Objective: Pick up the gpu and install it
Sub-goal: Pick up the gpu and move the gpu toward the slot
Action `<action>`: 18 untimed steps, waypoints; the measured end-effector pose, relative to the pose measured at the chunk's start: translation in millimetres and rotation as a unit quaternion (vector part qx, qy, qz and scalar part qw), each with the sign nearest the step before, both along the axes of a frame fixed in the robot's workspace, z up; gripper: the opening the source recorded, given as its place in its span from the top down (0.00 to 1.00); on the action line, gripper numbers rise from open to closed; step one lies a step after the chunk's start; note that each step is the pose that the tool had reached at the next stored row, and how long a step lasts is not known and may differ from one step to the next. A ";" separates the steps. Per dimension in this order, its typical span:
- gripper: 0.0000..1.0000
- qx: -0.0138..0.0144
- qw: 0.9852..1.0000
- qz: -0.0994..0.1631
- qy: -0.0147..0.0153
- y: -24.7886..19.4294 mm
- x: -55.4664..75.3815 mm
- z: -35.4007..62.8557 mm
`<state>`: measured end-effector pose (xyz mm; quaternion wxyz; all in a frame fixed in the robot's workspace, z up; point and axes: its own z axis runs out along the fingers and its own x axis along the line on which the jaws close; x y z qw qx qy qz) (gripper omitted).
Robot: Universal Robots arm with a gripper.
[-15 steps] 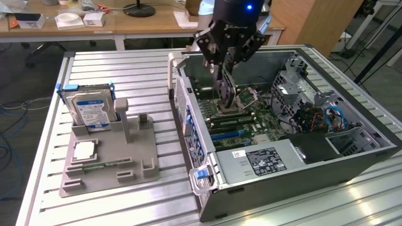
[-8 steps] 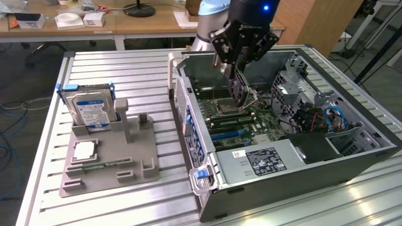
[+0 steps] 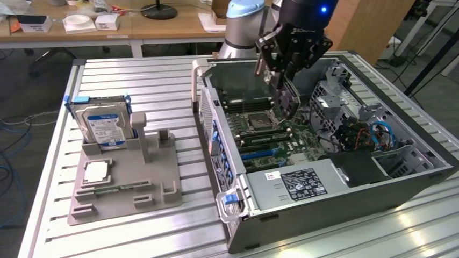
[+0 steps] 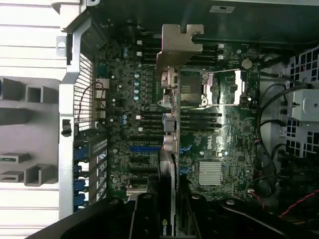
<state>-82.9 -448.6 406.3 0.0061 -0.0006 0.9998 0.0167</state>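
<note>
The gpu [image 3: 289, 101], a thin dark card, hangs on edge over the open computer case [image 3: 423, 161], above the motherboard [image 3: 269, 141]. My gripper [image 3: 281, 79] is shut on its upper edge. In the wrist view the gpu [image 4: 168, 149] appears edge-on with its silver bracket [image 4: 175, 47] at the far end. It sits between my gripper's [image 4: 172, 211] dark fingers [image 4: 144, 214]. The card floats over the processor socket [image 4: 192, 92] and the expansion slots [image 4: 144, 149], apart from the board.
On the exterior view's left a grey fixture tray [image 3: 154, 177] holds a blue-labelled hard drive [image 3: 106, 124], a processor chip [image 3: 95, 172] and a green RAM stick [image 3: 118, 188]. The case's power supply [image 3: 298, 184], drive cage [image 3: 337, 91] and cables [image 3: 380, 134] crowd the interior.
</note>
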 end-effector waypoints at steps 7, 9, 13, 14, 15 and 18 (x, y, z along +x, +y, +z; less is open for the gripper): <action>0.74 0.000 1.000 0.008 0.000 0.0 25.8 0.0; 0.74 0.001 1.000 0.011 0.000 0.0 32.6 0.0; 0.74 0.001 1.000 0.017 0.000 0.0 45.7 0.0; 0.74 0.001 1.000 0.018 0.000 -0.1 47.4 0.0; 0.74 0.001 1.000 0.018 0.000 -0.1 47.4 0.0; 0.74 0.001 1.000 0.018 0.000 0.0 47.5 0.0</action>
